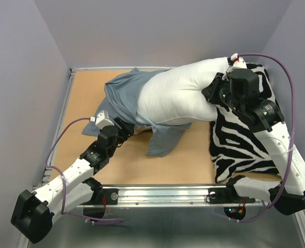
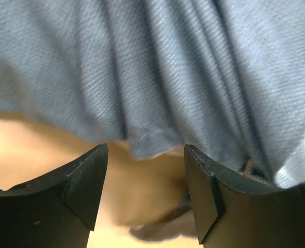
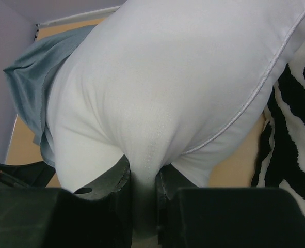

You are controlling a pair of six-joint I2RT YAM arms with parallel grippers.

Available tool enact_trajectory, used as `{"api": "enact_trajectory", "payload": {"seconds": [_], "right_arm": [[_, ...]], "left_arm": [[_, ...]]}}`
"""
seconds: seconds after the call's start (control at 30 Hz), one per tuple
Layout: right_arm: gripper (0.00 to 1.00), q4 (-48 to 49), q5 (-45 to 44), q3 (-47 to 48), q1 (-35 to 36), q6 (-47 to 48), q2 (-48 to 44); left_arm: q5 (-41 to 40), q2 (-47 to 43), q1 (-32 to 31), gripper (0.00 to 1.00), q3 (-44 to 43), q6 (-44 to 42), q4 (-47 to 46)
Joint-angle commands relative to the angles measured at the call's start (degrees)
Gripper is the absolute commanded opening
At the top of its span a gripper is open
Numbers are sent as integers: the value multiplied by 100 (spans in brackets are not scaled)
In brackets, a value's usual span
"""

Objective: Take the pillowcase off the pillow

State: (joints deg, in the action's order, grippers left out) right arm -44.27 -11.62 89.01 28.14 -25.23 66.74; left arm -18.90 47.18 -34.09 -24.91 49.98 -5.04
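The white pillow (image 1: 180, 95) lies across the back of the table, its right end bare and held up in the air by my right gripper. The plain dusty-blue pillowcase (image 1: 124, 95) is bunched over its left end, with a flap (image 1: 165, 139) trailing forward. My right gripper (image 1: 214, 93) is shut on a pinch of the pillow (image 3: 157, 93), fabric squeezed between its fingers (image 3: 113, 178). My left gripper (image 1: 125, 128) is open at the pillowcase's front edge; the blue fabric (image 2: 152, 67) hangs just above its fingertips (image 2: 93, 165) with nothing between them.
A black-and-white zebra-striped cushion (image 1: 240, 144) fills the right side of the tan table (image 1: 188, 160). A metal rail (image 1: 162, 194) runs along the near edge. Grey walls enclose the back and sides.
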Motion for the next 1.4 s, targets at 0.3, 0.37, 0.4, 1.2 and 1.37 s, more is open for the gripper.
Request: {"api": "enact_trajectory", "payload": {"seconds": [0.3, 0.37, 0.4, 1.2, 1.37], "right_arm": [[0, 867, -86, -51, 7, 71, -170], [0, 859, -77, -24, 7, 80, -161], [0, 859, -78, -24, 7, 80, -170], [1, -301, -1352, 1997, 7, 466, -82], [1, -301, -1151, 1576, 7, 432, -188]], "left_arm": [[88, 941, -2, 70, 434, -155, -2748], [70, 960, 60, 57, 434, -181, -2774], [61, 925, 95, 46, 417, -207, -2748], [-498, 1638, 5017, 0, -3122, -1734, 1213], [-326, 690, 4921, 0, -3889, -2614, 1575]]}}
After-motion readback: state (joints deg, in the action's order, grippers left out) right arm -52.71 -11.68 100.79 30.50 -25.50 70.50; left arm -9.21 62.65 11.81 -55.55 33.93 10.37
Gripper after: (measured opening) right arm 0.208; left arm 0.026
